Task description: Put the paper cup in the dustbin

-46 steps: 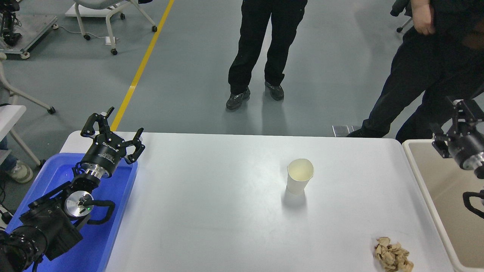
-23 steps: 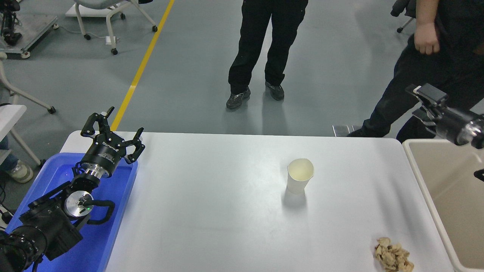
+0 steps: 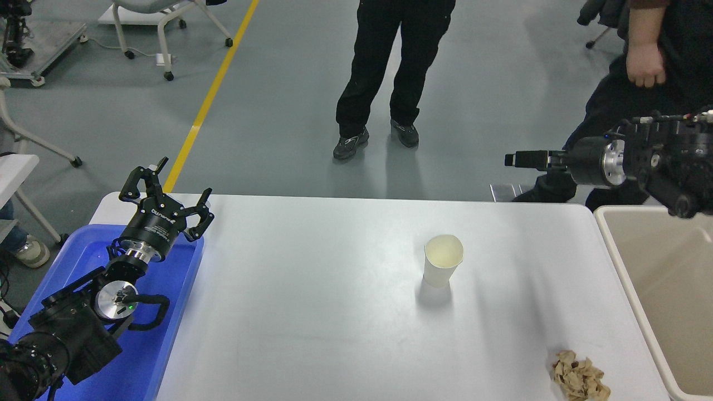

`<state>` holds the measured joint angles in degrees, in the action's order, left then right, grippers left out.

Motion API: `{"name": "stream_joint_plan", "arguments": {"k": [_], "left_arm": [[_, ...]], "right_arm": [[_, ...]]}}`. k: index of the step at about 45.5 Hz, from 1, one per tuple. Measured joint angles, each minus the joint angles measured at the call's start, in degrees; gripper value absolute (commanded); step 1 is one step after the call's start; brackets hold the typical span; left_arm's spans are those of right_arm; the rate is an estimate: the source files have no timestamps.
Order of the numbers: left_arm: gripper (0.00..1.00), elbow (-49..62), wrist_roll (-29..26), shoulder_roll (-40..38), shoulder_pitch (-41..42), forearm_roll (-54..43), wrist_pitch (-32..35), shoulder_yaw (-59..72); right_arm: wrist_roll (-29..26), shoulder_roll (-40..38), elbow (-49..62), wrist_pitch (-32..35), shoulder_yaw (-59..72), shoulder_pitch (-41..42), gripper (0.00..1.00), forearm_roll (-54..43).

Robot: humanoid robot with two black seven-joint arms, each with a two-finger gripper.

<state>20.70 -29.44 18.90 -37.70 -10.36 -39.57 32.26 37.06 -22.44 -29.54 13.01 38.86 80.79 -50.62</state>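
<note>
The white paper cup (image 3: 443,260) stands upright near the middle of the white table (image 3: 312,312), its open mouth up. The beige dustbin (image 3: 623,278) sits off the table's right edge, partly cut off by the picture. My right gripper (image 3: 515,160) reaches in from the right edge, held level and pointing left, above the table's far right corner. It is well up and to the right of the cup and holds nothing. My left gripper (image 3: 167,192) is parked open over the blue tray at the lower left.
A crumpled tan paper wad (image 3: 579,376) lies at the table's front right, close to the dustbin. A bright blue tray (image 3: 167,312) sits at the left edge. One person (image 3: 390,67) stands beyond the far edge, and another person (image 3: 657,61) stands behind my right arm.
My right arm has swung up and to the left from over the dustbin, and its gripper now points left. The cup, the wad and the left arm have not moved.
</note>
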Motion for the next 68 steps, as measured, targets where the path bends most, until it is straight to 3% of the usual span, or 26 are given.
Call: {"name": "stream_joint_plan", "arguments": {"k": [23,68], "left_arm": [[1.0,0.02,0.0,0.0,0.0,0.02,0.0,0.0],[1.0,0.01,0.0,0.0,0.0,0.02,-0.03,0.0]], "right_arm": [[-0.1,6.86,-6.05,-0.06,4.61,3.36,1.0,-11.21],[-7.83,16.09,6.45,-1.82,4.88,-9.67,0.98,-11.86]]}}
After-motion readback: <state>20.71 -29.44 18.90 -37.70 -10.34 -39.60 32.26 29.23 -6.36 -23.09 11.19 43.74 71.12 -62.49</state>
